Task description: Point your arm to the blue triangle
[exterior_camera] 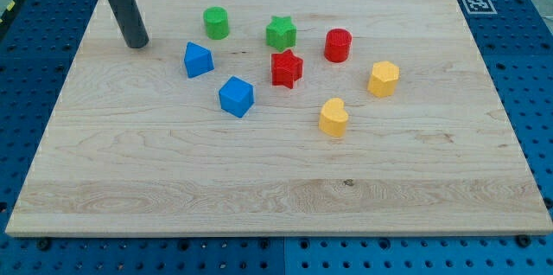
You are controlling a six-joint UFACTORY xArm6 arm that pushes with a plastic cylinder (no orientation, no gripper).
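Board (pixel 259 197): pale wood with visible grain, lying on a blue table (pixel 34 67) full of holes.
My tip (pixel 136 45): end of a smooth dark rod, no fingers on it; it stands near the board's upper left, apart from all blocks.
Blue triangle (pixel 198 59): to the view's right of my tip, not touching it.
Blue cube (pixel 236 96): just below-right of the triangle.
Green blocks: cylinder (pixel 216 22), star (pixel 280 32).
Red blocks: star (pixel 286 68), cylinder (pixel 338 45).
Yellow blocks: heart (pixel 333 118), hexagon (pixel 384 79).
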